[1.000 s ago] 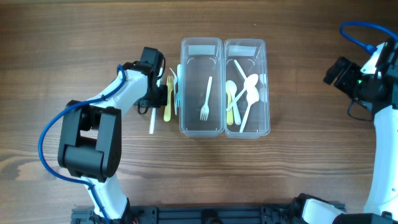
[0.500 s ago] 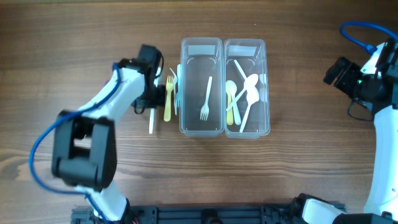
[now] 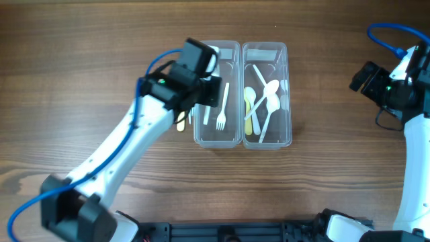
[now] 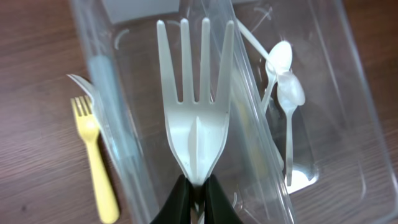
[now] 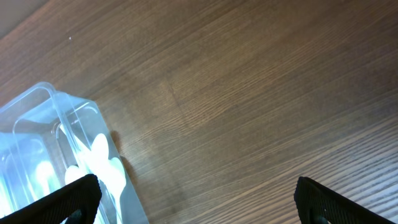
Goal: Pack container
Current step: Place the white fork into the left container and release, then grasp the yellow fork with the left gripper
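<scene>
My left gripper [image 4: 198,184] is shut on the handle of a white plastic fork [image 4: 194,106] and holds it, tines forward, over the clear left container [image 4: 140,93]. In the overhead view the left gripper [image 3: 205,89] hovers over the left container [image 3: 217,46], where another white fork [image 3: 222,107] lies. The clear right container [image 3: 265,47] holds white and yellow spoons [image 3: 263,101]; the spoons also show in the left wrist view [image 4: 285,74]. A yellow fork [image 4: 94,158] lies on the table left of the containers. My right gripper [image 5: 199,208] is open and empty at the far right [image 3: 359,77].
A pale blue utensil [image 4: 109,118] lies against the left container's outer wall next to the yellow fork. The right wrist view shows a corner of the right container [image 5: 59,143] and bare wooden table [image 5: 249,93]. The left arm [image 3: 127,148] crosses the table diagonally.
My left arm has swung from the utensils on the table to the right, over the left container, with a white fork in its jaws. The right arm has not moved.
</scene>
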Tool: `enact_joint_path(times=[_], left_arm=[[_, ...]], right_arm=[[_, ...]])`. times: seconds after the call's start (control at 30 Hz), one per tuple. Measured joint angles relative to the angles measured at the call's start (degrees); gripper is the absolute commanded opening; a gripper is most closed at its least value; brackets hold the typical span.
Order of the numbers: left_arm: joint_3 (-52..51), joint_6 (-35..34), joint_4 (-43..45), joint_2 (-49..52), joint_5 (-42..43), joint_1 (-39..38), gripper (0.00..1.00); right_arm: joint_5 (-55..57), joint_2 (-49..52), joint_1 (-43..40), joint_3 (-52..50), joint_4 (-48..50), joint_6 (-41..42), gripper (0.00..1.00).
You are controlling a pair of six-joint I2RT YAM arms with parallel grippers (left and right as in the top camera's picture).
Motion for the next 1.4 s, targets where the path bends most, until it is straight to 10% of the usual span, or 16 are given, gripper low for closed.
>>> enact_joint_path(times=[0.1,0.27,0.37,0.43,0.6,0.9,1.4], left_arm=[[0.02,-1.09,2.47,5.11,-0.63,-0.83,0.09],[0.0,-2.1,3.13,11.74,-0.87,-0.9,0.57],[1.44,-2.91,-0.74,10.23,-0.87,-0.81,0.59],[3.28,-2.86,-2.54,8.13,-0.85,-0.46,0.55],[6.82,-3.21,-4.92,-1.27,-2.89,3.41,0.05],[5.57,-2.36,-8.04,9.11,-7.08,13.14,0.04],[4.74,-1.51,-3.78,21.2,-2.69,6.14,0.04]], right_arm=[[0.0,0.0,0.0,0.0,0.0,0.0,1.0],[0.0,0.0,0.0,0.0,0.02,0.0,1.0],[0.0,0.0,0.0,0.0,0.02,0.0,1.0],[0.0,0.0,0.0,0.0,0.02,0.0,1.0],[0.0,0.0,0.0,0.0,0.02,0.0,1.0],[0.0,0.0,0.0,0.0,0.04,0.0,1.0],[0.0,0.0,0.0,0.0,0.02,0.0,1.0]])
